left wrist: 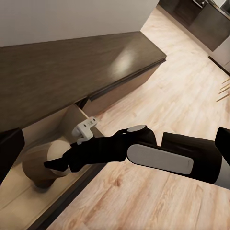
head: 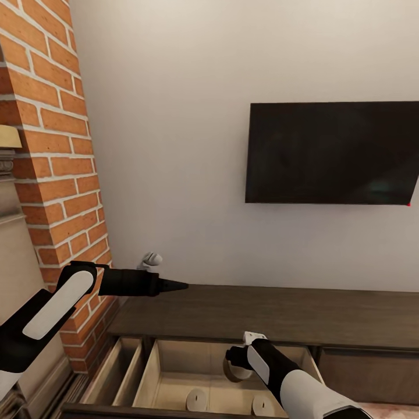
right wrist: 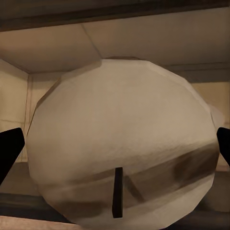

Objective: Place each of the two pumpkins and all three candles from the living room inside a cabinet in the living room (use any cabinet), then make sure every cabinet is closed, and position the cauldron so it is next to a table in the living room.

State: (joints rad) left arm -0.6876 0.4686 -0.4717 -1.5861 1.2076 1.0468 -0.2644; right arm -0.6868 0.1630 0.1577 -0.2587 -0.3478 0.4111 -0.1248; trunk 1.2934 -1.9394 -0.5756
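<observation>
Right tool point(head: 235, 365) clamped on candle point(right wrist: 122, 158) over open cabinet point(head: 174, 355) drawer; rigid, light, smooth — grip mid-body.

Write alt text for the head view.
The right hand lowers a candle into the open drawer of the dark cabinet, where two candles already stand. The left hand hangs above the cabinet, below a wall-mounted TV.

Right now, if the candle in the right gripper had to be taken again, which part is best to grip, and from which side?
Grip the candle across its round side wall, coming from above into the open drawer. It is a stubby cylinder with its wick on top, and the right gripper already straddles it so, a dark fingertip on each side. I cannot tell whether they press it.
</observation>
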